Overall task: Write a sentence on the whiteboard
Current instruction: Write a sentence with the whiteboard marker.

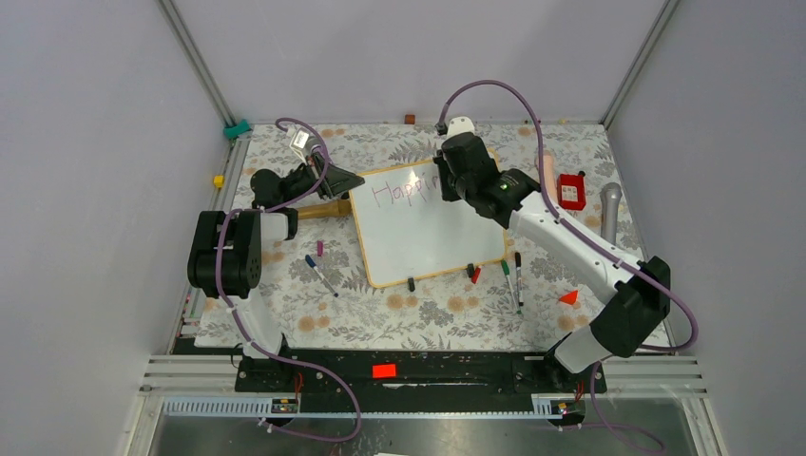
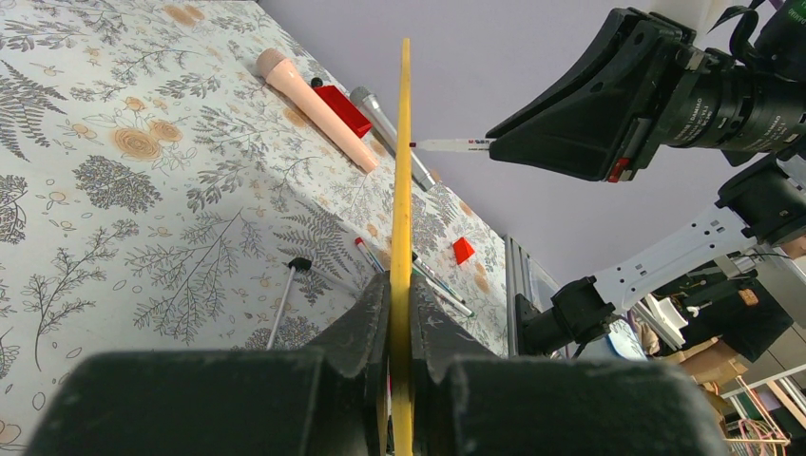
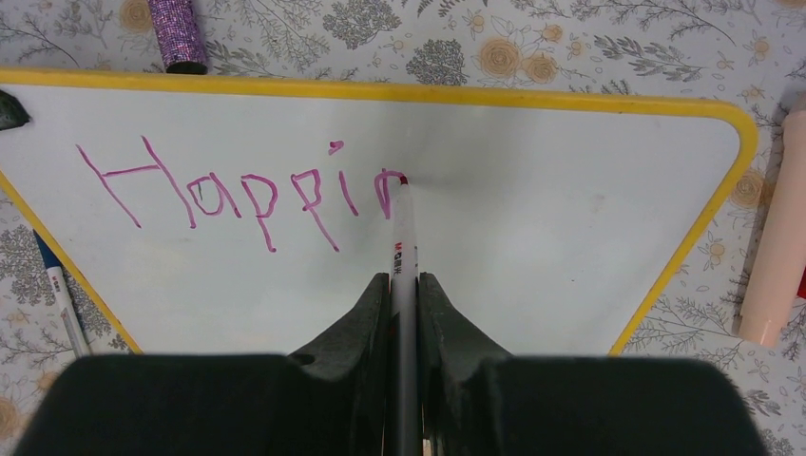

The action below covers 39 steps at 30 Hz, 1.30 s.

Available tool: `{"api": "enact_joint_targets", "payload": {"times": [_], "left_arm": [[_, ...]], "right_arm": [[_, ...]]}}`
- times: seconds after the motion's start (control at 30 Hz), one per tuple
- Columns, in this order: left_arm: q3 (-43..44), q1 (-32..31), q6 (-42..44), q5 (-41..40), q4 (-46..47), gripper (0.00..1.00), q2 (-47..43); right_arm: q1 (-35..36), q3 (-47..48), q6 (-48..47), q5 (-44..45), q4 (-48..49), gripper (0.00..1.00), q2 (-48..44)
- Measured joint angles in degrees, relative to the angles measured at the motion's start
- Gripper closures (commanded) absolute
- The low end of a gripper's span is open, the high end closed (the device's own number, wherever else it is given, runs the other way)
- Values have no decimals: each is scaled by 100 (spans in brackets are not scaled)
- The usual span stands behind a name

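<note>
On the flowered counter point(image 1: 428, 313), the left pincer point(image 2: 399, 328) clamps the whiteboard point(image 3: 532, 256) by its nine-o'clock rim. The right pincer point(image 3: 404, 285), clamped on a marker point(image 3: 403, 237), is mid-word: the sentence point(image 3: 238, 195) reads "Happin". Next, I judge, comes finishing the "n" and continuing toward three o'clock.

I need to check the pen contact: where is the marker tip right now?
In the right wrist view the marker, held in the right pincer, has its tip on the whiteboard at the end of the pink "Happin" lettering, upper middle of the board.
</note>
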Motion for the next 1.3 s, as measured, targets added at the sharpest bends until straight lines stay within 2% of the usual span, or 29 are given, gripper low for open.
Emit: {"api": "enact_joint_targets", "payload": {"times": [0.43, 1.3], "left_arm": [[0, 0, 0, -2, -2, 100, 0], [2, 0, 0, 11, 24, 100, 0]], "right_arm": [[0, -326, 170, 0, -42, 100, -164], [-238, -280, 118, -133, -173, 100, -433]]}}
